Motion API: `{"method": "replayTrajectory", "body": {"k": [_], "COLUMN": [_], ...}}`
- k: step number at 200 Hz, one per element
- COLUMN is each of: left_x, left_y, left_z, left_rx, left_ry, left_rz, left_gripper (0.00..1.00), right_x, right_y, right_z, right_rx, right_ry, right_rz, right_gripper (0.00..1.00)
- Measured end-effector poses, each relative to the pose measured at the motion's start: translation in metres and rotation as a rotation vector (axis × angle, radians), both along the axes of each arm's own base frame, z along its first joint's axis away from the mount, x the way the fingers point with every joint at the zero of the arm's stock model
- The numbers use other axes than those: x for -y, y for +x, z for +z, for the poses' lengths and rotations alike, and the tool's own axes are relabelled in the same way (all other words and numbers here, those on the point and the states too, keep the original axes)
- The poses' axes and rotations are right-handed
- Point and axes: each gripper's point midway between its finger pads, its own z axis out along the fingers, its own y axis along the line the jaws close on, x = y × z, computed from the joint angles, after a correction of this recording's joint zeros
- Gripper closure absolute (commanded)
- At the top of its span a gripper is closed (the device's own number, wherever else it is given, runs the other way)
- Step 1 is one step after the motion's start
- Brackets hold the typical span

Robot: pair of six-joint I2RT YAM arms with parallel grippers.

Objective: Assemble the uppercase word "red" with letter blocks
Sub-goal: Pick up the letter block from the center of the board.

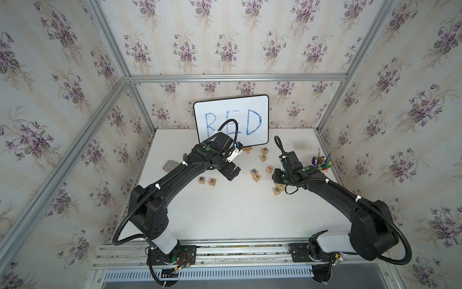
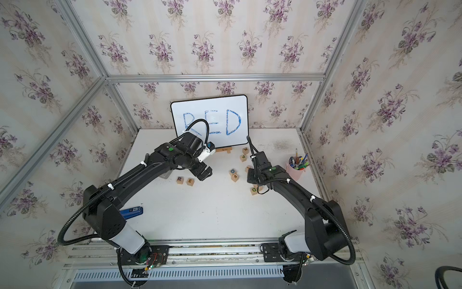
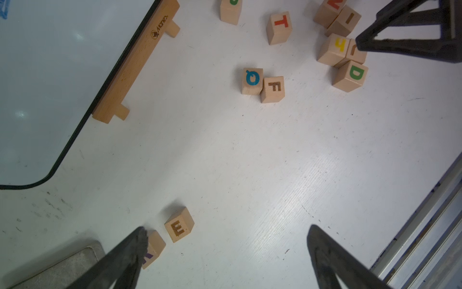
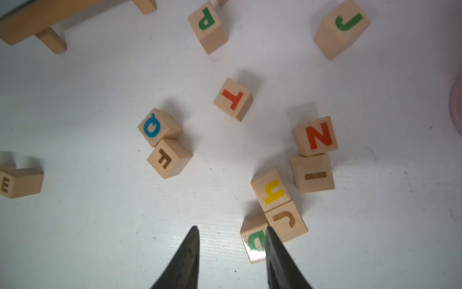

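Left gripper (image 3: 226,229) is spread about as wide as it goes and has nothing in it. It hangs over the table (image 1: 225,212) just beside the E block (image 3: 178,227). In the left wrist view one of its fingers (image 3: 120,260) covers part of the R block (image 3: 155,246). R and E sit just beside each other on the left half of the table, R on the outside, and both top views show the pair clearly.

Right gripper (image 4: 231,229) is only partly open, and the gap between its fingers shows just table and part of the D block below, so no grip on anything. One finger (image 4: 277,260) overlaps the edge of the D block (image 4: 253,240). It's above the block, not touching it.

So D is over on the right side, well apart from R and E. It's touching a brown J block (image 4: 287,221), which touches a block with a yellow letter (image 4: 272,191). N (image 4: 316,136) and I (image 4: 313,174) sit near those. Q (image 4: 157,126) and F (image 4: 168,159) touch each other out in the middle, and T (image 4: 233,98) is on its own.

The whiteboard (image 1: 231,120) with RED on it stands at the back, and a cup of pens (image 1: 318,162) sits by the right wall.
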Motion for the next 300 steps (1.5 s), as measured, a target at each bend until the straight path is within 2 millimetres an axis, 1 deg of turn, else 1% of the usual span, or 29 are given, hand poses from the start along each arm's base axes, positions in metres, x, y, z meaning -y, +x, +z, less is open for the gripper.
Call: {"method": "replayTrajectory", "body": {"k": [23, 64, 89, 128, 167, 192, 228, 266, 300], "left_x": [0.008, 0.02, 0.024, 0.024, 0.022, 0.021, 0.02, 0.018, 0.014], "left_y": [-0.004, -0.012, -0.016, -0.021, -0.023, -0.024, -0.024, -0.027, -0.03], "left_z": [-0.007, -0.027, -0.031, -0.037, -0.04, -0.038, -0.037, -0.036, -0.037], "left_rx": [-0.022, -0.079, -0.094, -0.105, -0.11, -0.107, -0.103, -0.101, -0.102], "left_ry": [-0.005, 0.001, 0.003, 0.011, 0.018, 0.017, 0.018, 0.022, 0.029], "left_rz": [-0.064, -0.145, -0.174, -0.195, -0.201, -0.201, -0.199, -0.196, -0.194], "left_gripper": [0.01, 0.01, 0.01, 0.01, 0.01, 0.01, 0.01, 0.01, 0.01], "right_x": [0.005, 0.008, 0.009, 0.008, 0.008, 0.008, 0.003, -0.003, -0.006], "right_y": [-0.013, -0.03, -0.038, -0.041, -0.044, -0.042, -0.03, -0.02, -0.017], "right_z": [-0.013, -0.028, -0.036, -0.047, -0.063, -0.07, -0.07, -0.073, -0.074], "right_rx": [-0.054, -0.116, -0.15, -0.189, -0.242, -0.255, -0.23, -0.225, -0.228], "right_ry": [-0.013, -0.011, -0.011, -0.013, -0.036, -0.048, -0.05, -0.054, -0.05], "right_rz": [0.002, 0.002, -0.002, 0.001, 0.005, 0.019, 0.039, 0.065, 0.082], "right_gripper": [0.55, 0.52, 0.5, 0.49, 0.49, 0.5, 0.51, 0.55, 0.59]}}
